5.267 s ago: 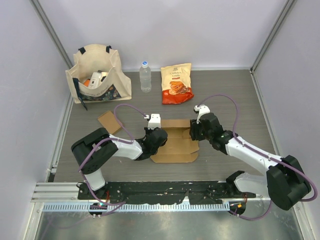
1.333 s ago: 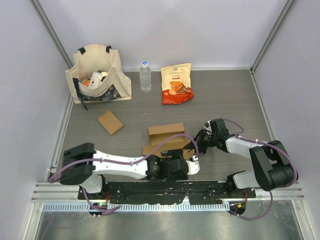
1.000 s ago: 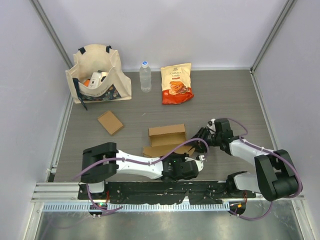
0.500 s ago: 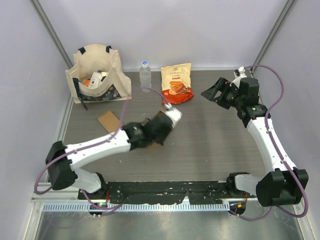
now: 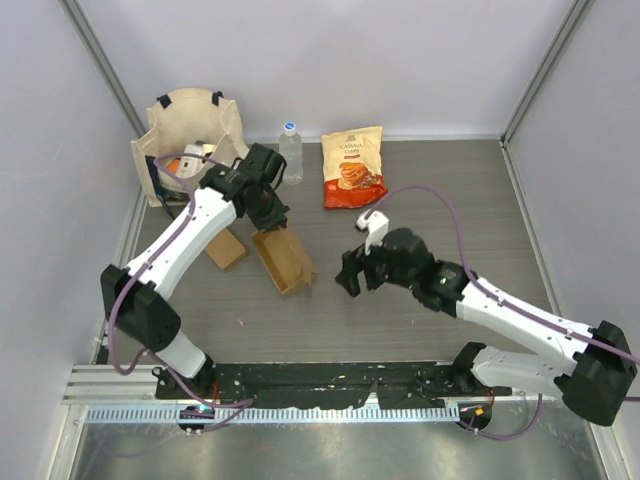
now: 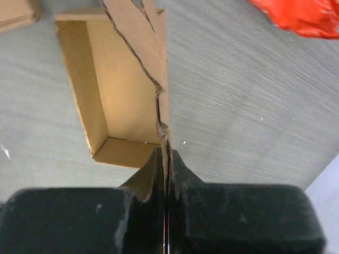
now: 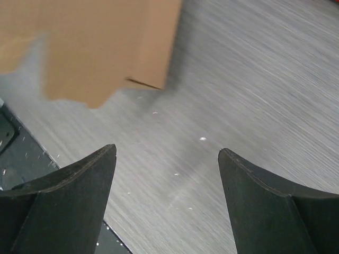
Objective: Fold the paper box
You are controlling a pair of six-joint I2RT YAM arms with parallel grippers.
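Viewing from above, the cardboard box (image 5: 284,262) hung above the table (image 5: 450,200), left of centre, with the left gripper (image 5: 270,222) at its far end. Left wrist: jaws were clenched on its jagged flap (image 6: 143,47). Right wrist: the right gripper (image 7: 167,153) stood spread and empty; advised it brace the box wall before folding.

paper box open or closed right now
Open. The left wrist view looks straight into the paper box: bare floor, walls up, flap not folded over, its edge pinched in the left gripper.
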